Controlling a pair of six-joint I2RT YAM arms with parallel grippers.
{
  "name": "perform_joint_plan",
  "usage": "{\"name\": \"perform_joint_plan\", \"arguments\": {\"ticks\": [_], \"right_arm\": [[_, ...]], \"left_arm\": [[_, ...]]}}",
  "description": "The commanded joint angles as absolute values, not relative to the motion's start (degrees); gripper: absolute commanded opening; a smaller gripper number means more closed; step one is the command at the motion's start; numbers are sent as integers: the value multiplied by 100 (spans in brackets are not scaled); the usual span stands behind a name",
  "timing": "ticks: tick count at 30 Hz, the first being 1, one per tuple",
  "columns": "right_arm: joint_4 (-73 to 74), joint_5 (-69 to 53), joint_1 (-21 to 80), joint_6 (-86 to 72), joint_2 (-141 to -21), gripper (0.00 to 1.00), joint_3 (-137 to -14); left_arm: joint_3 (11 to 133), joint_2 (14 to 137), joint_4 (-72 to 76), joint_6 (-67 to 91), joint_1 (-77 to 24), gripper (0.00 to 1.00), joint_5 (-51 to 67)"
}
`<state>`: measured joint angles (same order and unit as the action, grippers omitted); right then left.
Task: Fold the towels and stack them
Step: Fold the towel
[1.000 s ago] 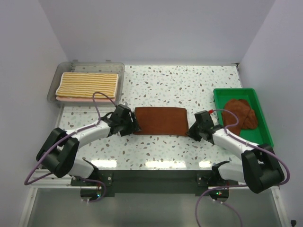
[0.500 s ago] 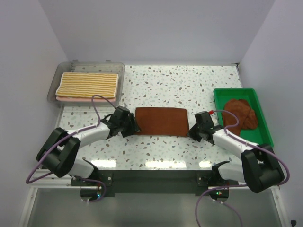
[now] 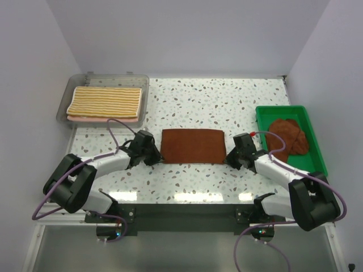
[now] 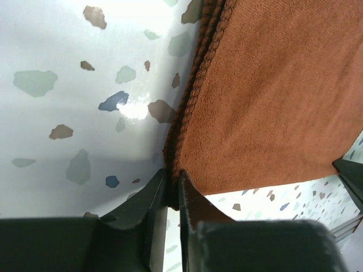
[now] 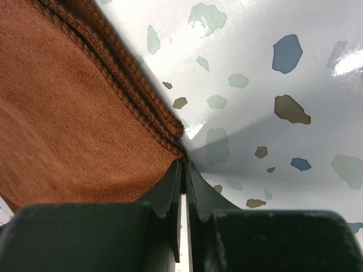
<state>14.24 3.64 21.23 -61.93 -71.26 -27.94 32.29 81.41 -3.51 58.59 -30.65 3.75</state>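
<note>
Change: a second ago both my jaws stood wider beside the rust-brown towel; now both have closed in on its near corners.
Left gripper: pinched on the towel's 8 o'clock corner, the hem running in between the fingers, only a slit left.
Right gripper: clamped tight on the 4 o'clock corner, the stitched edge ending right at my fingertips.
Towel: flat at the table's middle, already a narrow strip, between my two wrists.
Stack: striped towel on the pink towel, folded in the clear bin at 10 o'clock.
Waiting: crumpled brown towel in the green tray at 3 o'clock.
Meaning: I judge the grasp for the next fold is made. What follows should be lifting both corners together and carrying them toward 12 o'clock. Uneven lift would skew the fold.
</note>
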Motion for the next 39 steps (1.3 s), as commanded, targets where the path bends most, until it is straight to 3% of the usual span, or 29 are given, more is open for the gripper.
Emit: {"name": "perform_joint_plan", "arguments": {"ticks": [1,8,18,27,39], "right_arm": [[1450,457,2101,-6108,-7067,1,-2935],[1836,562,2092,-5986,-6856,0,-3181],[2829,826,2083,-5546,-6846,0,-4453],[3234,853,1749,-5221,-7663,0,-6036],[2294,650,1222,-4694,-8964,0,-7415]], "left_arm": [[3164,7972,-483,5941,-3041,15,185],[3436,7814,-843,5792,-3041,0,27],[4743,7787,-1924,5265,-2997,0,-518],[6415,8691,-2399,4746,-2514,0,-299],[7997,10132,-2136,4386,-1996,0,228]]}}
